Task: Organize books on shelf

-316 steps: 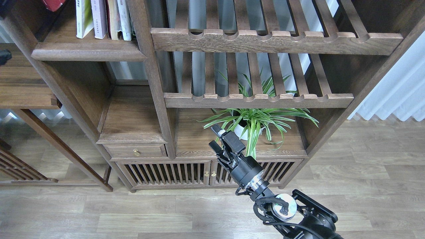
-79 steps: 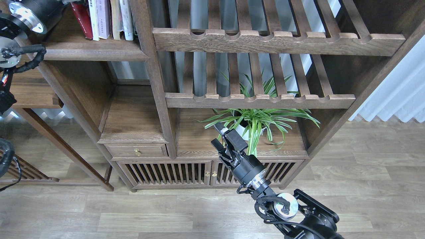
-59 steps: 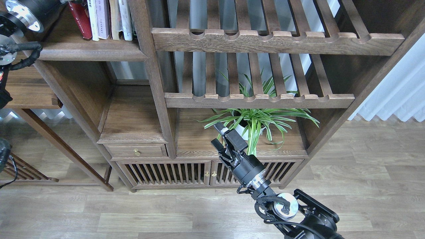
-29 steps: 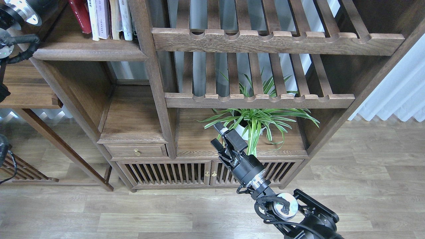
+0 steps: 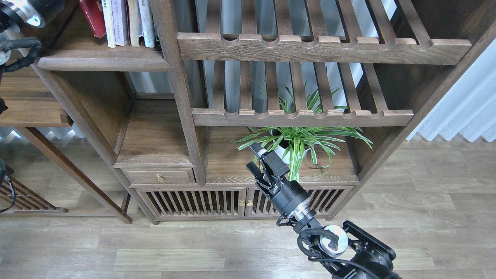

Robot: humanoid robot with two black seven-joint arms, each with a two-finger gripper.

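The books stand in a row at the top left on the shelf [image 5: 104, 62], a dark-brown board with a thick rounded front edge. From the left: the dark red book [image 5: 92, 17], leaning slightly, a white-spined one with yellow-green [image 5: 107, 21], then the pale lavender one [image 5: 120, 21]. My left arm's wrist [image 5: 19, 11] shows at the top left corner, left of the red book; its gripper is past the frame's edge. My right gripper [image 5: 252, 159] is open and empty, low in front of the cabinet, far from the books.
Two more pale books [image 5: 140, 21] stand right of the lavender one, against the upright post [image 5: 170, 58]. Slatted racks [image 5: 321, 48] fill the right bays. A potted plant [image 5: 298, 143] stands just behind my right gripper. A side table [image 5: 27, 104] is at left.
The dark red book, earlier apart at the top left, now stands beside the other books. My left arm has come down at the top left corner. My right arm has not moved.
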